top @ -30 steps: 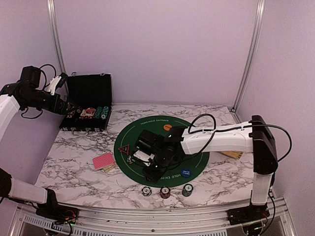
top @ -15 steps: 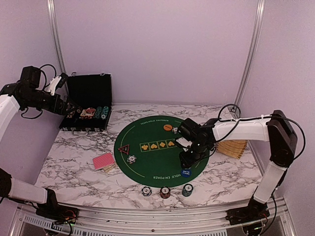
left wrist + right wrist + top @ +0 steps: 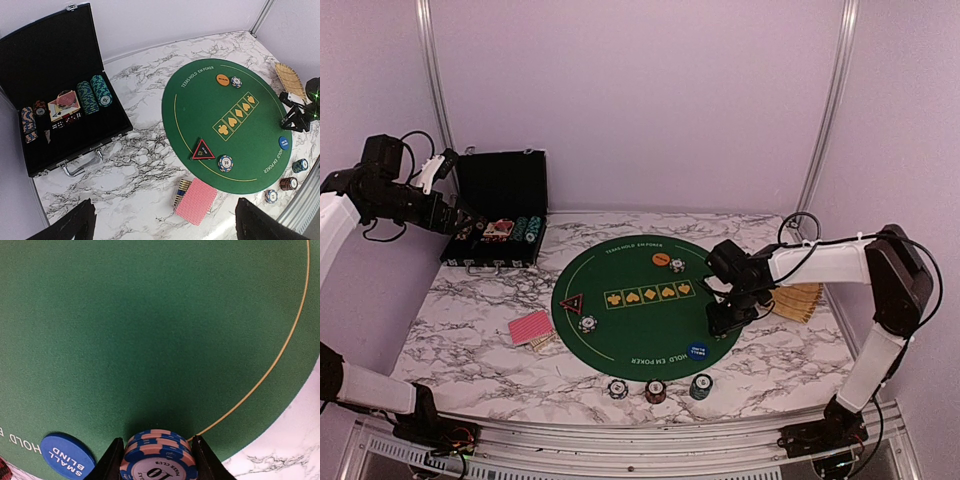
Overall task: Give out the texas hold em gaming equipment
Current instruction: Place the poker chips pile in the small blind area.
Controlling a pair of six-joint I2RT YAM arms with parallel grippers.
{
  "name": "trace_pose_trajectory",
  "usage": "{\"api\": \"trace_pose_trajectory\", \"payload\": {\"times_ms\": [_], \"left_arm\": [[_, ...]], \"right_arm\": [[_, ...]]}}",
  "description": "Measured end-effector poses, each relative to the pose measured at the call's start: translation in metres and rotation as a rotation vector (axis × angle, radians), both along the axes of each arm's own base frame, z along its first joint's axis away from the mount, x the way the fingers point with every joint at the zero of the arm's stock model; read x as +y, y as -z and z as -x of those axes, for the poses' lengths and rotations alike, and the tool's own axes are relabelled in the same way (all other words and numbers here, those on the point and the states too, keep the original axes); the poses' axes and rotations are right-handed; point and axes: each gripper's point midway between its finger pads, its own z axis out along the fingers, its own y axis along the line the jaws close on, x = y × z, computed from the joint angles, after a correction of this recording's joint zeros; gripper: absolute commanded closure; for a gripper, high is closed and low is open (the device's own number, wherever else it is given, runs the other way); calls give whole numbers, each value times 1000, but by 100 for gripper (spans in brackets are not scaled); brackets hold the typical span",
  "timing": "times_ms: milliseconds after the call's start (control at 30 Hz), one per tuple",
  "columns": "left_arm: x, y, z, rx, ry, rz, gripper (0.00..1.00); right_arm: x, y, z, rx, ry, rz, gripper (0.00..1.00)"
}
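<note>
Swung over to the r. edge of the green mat (image 3: pixel 630 325), my right gripper (image 3: pixel 723 320) clamps a blue "10" chip stack (image 3: pixel 159 452) near the SMALL BLIND button (image 3: pixel 67 456), prob. that seat's share; left gripper (image 3: pixel 164 212) gapes idle.

A black case (image 3: pixel 502 185) stands open at the far left of the marble counter (image 3: pixel 470 345), its lid upright. A round green mat (image 3: pixel 635 325) lies mid-counter. A tan slatted wooden piece (image 3: pixel 800 300) lies just off the mat's right edge.
</note>
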Motion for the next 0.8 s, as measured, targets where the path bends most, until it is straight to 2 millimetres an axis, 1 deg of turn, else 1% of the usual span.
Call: {"api": "trace_pose_trajectory", "payload": {"times_ms": [100,167,200,233,300,367,467,633,733,800], "left_arm": [[0,0,0,0,0,0,1],[0,0,0,0,0,0,1],[0,0,0,0,1,-1,1],[0,0,0,-1,2,-2,1],[0,0,0,-1,2,-1,1],[-1,0,0,-1,4,1,1],[-1,0,0,-2,6,3,1],[-1,0,0,-1,7,2,1],[-1,0,0,-1,7,2,1],[-1,0,0,-1,7,2,1]], "right_arm": [[0,2,0,-1,0,-3,78],[0,3,1,1,0,-2,74],[-1,3,2,2,0,-1,70],[-1,4,2,3,0,0,64],[-2,5,3,5,0,2,49],[-2,5,3,6,6,3,42],[-3,5,3,4,7,6,37],[-4,3,1,-2,13,15,36],[-3,-5,-5,-21,18,19,35],[2,-16,-10,-52,16,22,33]]}}
